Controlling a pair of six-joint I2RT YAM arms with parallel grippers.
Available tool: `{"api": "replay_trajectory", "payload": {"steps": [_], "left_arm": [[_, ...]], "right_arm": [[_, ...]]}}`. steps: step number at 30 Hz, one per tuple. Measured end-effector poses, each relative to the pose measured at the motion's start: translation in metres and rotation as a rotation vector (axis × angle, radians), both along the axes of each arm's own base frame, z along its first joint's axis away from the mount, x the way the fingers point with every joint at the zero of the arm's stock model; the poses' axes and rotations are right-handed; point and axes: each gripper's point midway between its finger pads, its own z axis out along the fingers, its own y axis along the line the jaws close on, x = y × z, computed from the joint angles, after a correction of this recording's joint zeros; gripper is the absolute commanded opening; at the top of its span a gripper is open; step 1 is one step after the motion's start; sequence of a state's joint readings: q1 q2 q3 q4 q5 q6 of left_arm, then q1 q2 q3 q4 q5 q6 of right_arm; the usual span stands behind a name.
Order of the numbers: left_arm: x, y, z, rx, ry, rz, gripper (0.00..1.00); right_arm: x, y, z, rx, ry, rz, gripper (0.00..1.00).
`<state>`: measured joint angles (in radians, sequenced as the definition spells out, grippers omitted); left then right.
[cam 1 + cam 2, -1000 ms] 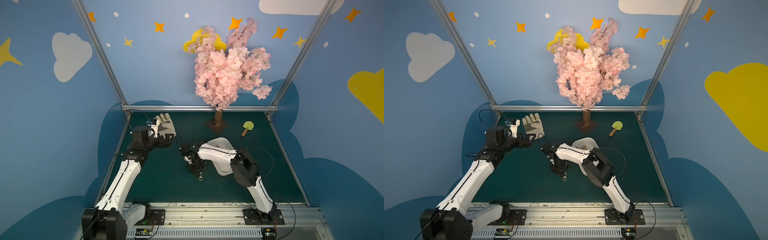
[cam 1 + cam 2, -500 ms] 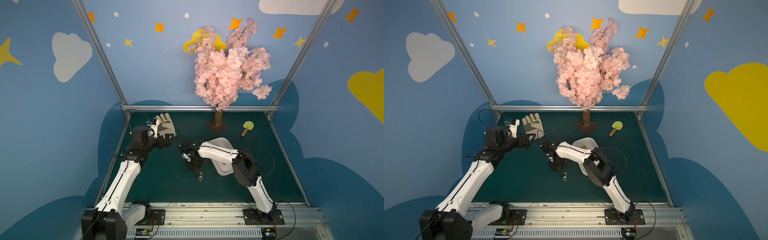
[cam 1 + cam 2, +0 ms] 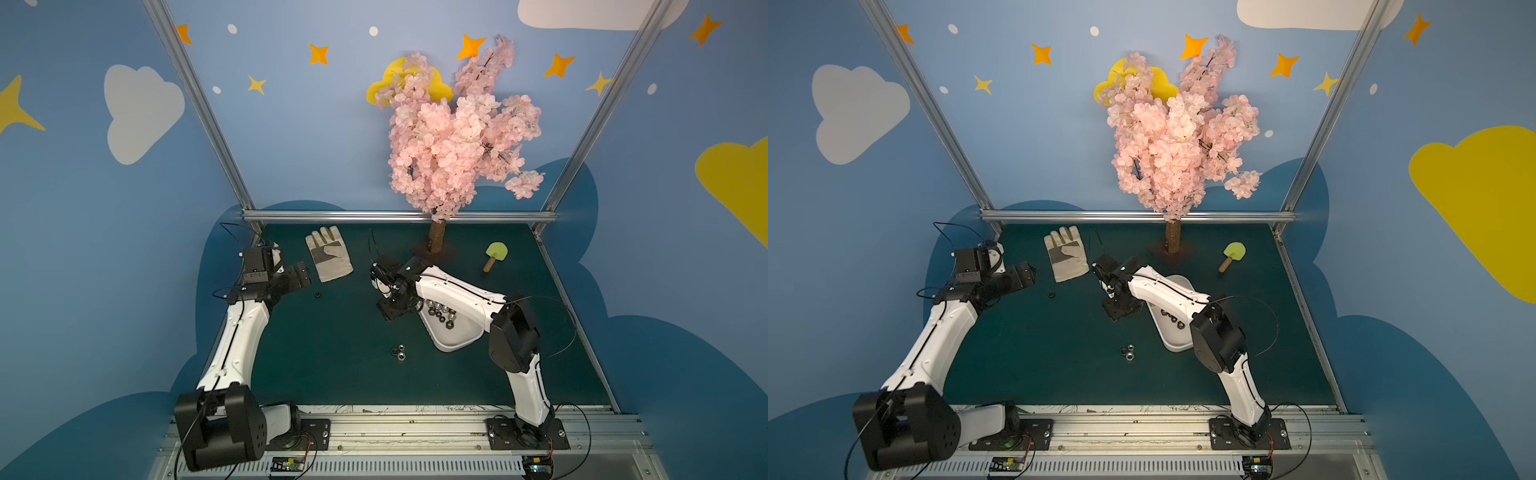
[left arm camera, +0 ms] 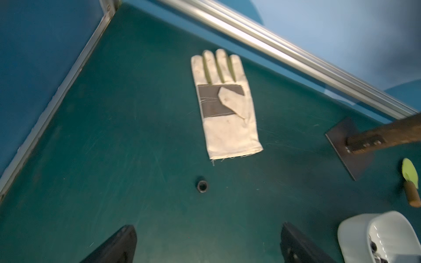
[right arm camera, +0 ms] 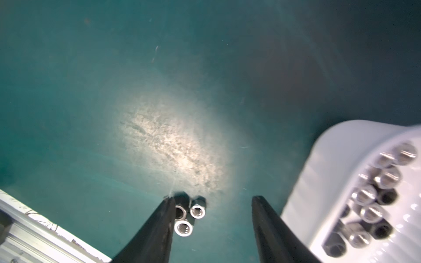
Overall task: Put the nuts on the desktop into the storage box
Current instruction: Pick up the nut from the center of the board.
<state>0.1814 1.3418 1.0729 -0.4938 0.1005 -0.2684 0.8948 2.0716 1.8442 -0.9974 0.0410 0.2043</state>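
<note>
White-shelled arms [image 3: 239,340] — black joints, thin black cables, black hands [image 3: 301,275] — on screwed black base plates [image 3: 500,436].

Silver nuts [image 3: 441,313] heaped in white storage box [image 3: 455,345]; three loose nuts [image 3: 399,352] clustered on green desktop [image 3: 332,365].

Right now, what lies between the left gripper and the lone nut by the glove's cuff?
Nothing: in the left wrist view, only bare green desktop separates the open left gripper from that nut.

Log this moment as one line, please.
left gripper: open, near lone nut | right gripper: open, empty, beside storage box | desktop: three clustered nuts | storage box: nuts inside
</note>
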Motion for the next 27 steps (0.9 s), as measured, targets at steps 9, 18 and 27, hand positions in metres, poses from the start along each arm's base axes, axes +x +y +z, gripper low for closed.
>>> {"api": "replay_trajectory", "payload": {"steps": [9, 18, 27], "left_arm": [[0.009, -0.028, -0.076, -0.136, 0.336, -0.078, 0.93], [0.027, -0.042, -0.112, -0.049, 0.487, -0.087, 0.86], [0.044, -0.031, -0.138, 0.048, 0.572, -0.032, 0.81]], "right_arm": [[0.01, -0.044, 0.05, 0.068, -0.065, -0.079, 0.64], [0.015, -0.088, 0.098, 0.143, -0.138, -0.154, 0.66], [0.01, -0.125, 0.111, 0.158, -0.154, -0.207, 0.68]]}}
